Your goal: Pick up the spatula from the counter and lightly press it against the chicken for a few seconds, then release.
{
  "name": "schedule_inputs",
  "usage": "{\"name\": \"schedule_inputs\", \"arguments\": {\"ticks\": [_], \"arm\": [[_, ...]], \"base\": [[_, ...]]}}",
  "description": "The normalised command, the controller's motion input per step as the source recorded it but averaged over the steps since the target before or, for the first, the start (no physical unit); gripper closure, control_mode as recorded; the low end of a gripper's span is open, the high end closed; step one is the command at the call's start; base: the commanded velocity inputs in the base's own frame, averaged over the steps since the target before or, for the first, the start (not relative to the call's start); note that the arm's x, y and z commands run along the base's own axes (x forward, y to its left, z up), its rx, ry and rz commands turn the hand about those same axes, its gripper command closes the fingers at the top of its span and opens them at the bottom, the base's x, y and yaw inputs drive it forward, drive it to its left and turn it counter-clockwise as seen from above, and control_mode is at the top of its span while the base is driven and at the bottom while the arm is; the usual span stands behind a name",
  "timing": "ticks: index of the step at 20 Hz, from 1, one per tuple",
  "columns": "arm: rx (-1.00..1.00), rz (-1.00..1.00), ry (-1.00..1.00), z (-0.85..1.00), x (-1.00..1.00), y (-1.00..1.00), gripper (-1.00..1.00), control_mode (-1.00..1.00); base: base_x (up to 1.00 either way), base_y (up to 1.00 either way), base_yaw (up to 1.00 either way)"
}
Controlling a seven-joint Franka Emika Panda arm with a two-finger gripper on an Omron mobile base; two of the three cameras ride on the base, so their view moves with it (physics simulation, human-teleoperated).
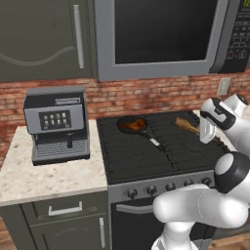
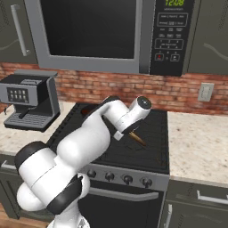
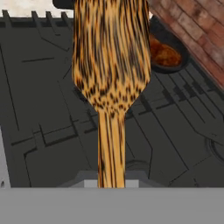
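the claw (image 1: 202, 131) grips the spatula (image 3: 111, 65) by its handle; pressing hard on the chicken (image 1: 132, 126) could shove its pan (image 1: 141, 131) or twist the spatula loose.

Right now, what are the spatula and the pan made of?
The spatula looks wooden: streaky orange-brown grain with a dull finish. The pan looks like dark metal, black and matte, though the picture leaves that open.
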Motion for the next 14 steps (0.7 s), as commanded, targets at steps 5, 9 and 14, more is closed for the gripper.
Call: {"name": "schedule_inputs", "arguments": {"ticks": [5,9,14], "arm": [[0.03,0.0,0.0,0.0,0.2,0.12,1.0,-1.0],[0.0,0.0,0.0,0.0,0.21,0.18,1.0,-1.0],[0.0,0.0,0.0,0.0,0.14,0.16,1.0,-1.0]], "base": [[0.0,0.0,0.0],[0.0,0.0,0.0],[0.0,0.0,0.0]]}}
